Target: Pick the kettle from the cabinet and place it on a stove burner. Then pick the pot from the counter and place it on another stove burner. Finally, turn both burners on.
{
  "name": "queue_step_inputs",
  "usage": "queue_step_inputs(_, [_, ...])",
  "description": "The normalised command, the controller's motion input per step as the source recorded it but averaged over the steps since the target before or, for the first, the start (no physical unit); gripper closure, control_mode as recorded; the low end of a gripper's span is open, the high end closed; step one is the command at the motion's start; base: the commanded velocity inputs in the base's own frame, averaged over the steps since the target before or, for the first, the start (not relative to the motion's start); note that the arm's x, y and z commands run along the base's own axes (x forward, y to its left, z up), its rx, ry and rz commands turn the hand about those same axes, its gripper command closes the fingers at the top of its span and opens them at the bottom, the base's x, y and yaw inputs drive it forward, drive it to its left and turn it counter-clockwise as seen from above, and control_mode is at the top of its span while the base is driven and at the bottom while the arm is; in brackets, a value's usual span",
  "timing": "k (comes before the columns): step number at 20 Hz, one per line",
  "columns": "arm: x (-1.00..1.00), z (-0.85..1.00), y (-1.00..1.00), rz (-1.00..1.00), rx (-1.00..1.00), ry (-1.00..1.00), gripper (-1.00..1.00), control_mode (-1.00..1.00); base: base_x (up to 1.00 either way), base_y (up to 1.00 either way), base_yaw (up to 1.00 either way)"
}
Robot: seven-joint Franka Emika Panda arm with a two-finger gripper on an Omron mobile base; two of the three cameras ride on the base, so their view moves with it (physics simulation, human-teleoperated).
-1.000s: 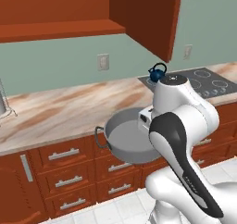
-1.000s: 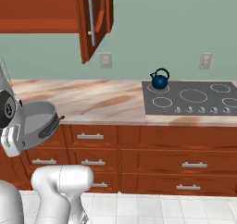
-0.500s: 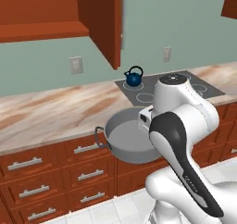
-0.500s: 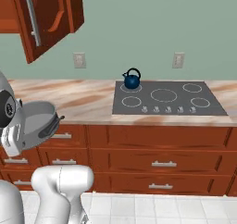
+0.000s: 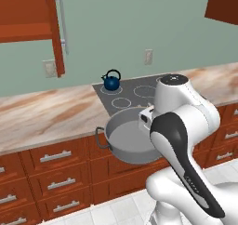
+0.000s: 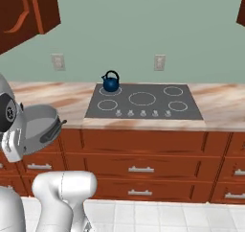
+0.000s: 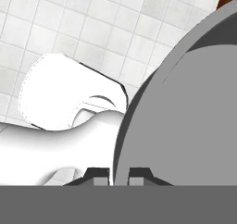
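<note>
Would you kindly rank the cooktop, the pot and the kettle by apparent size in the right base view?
1. cooktop
2. pot, though it is held nearer the camera than the rest, so it looks bigger than it would on the counter
3. kettle

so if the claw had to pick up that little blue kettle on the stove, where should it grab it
Probably the top of the tall arched handle, coming straight down from above. The kettle stands upright on the back-left burner, so the arch is its highest, thinnest part, while the round body looks hard to pinch.
</note>
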Motion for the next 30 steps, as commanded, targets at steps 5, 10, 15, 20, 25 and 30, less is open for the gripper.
queue_step_inputs(5, [0.0,0.0,0.0,0.0,0.0,0.0,1.0,1.0,0.24,-0.61,0.09])
queue_step_inputs(10, [0.0,0.0,0.0,0.0,0.0,0.0,1.0,1.0,0.41,-0.56,0.12])
queue_step_inputs(15, [0.0,0.0,0.0,0.0,0.0,0.0,1.0,1.0,0.53,-0.51,0.14])
queue_step_inputs(20, [0.0,0.0,0.0,0.0,0.0,0.0,1.0,1.0,0.5,-0.48,0.13])
queue_step_inputs(25, [0.0,0.0,0.0,0.0,0.0,0.0,1.0,1.0,0.45,-0.46,0.12])
queue_step_inputs(30, [0.0,0.0,0.0,0.0,0.0,0.0,1.0,1.0,0.49,-0.35,0.1])
